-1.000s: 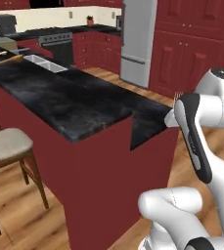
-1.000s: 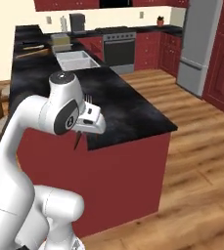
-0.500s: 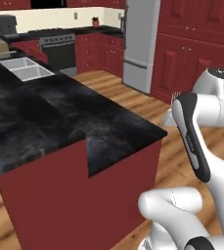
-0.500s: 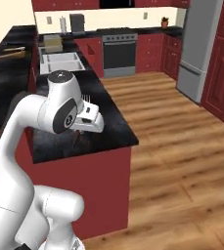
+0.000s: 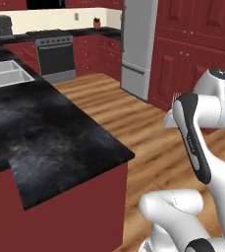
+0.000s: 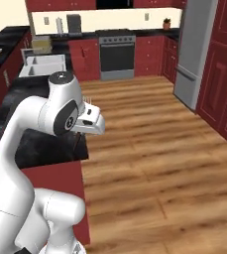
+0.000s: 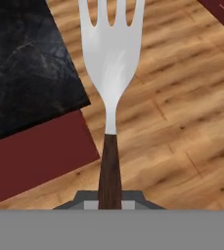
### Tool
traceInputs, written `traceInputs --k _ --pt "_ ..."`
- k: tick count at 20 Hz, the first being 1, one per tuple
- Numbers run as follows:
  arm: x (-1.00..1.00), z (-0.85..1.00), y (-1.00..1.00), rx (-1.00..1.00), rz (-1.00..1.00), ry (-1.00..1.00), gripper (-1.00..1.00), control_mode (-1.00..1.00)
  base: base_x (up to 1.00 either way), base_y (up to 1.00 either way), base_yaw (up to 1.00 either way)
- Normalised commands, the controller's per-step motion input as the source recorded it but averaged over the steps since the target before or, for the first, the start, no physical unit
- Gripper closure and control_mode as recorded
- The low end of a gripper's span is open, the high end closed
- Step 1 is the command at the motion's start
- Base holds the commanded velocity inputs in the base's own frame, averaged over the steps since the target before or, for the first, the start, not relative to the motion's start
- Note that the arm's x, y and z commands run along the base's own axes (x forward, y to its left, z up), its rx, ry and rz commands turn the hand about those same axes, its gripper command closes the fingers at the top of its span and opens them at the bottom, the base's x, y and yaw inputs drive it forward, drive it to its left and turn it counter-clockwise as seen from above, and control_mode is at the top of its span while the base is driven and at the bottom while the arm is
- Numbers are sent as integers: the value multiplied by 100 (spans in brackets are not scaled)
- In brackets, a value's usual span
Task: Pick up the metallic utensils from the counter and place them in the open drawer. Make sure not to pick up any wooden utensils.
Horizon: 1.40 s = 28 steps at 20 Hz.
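A fork [image 7: 111, 58] with a silver head and a dark brown handle stands upright in my gripper [image 7: 109, 199], which is shut on the handle. In the right base view the gripper [image 6: 89, 123] hangs past the counter's end, with the fork's tines [image 6: 88, 102] sticking up above the hand. The tines [image 5: 176, 96] also peek out behind my forearm in the left base view. The glossy black counter [image 5: 45, 138] [image 6: 40, 145] [image 7: 25, 63] lies to the left of the fork, over dark red panels. The wooden utensils are at the left edge of the right base view.
Wooden floor [image 6: 149, 149] stretches beneath the hand. A grey fridge [image 5: 138, 44] [image 6: 192, 59] and tall red cabinets [image 5: 192, 49] stand on the right. A stove [image 5: 56, 54] [image 6: 116, 54] sits at the back, a sink [image 5: 3, 74] in the black counter on the left.
The whole scene has shifted in both base views, so the base has moved along and past the counter's end. The fork stays in the shut gripper; the arm's pose is unchanged.
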Motion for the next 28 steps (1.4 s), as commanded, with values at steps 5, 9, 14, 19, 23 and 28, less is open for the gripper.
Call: traceInputs --k 5,9,14,19,23,28 --pt "0 0 0 0 0 0 100 100 61 -100 23" --pt "0 0 0 0 0 0 100 100 70 -100 31" --pt "0 0 0 0 0 0 100 100 93 -63 40" --pt "0 0 0 0 0 0 100 100 100 -15 47" --pt "0 0 0 0 0 0 100 100 100 -54 40" --pt "0 0 0 0 0 0 100 100 63 -97 21"
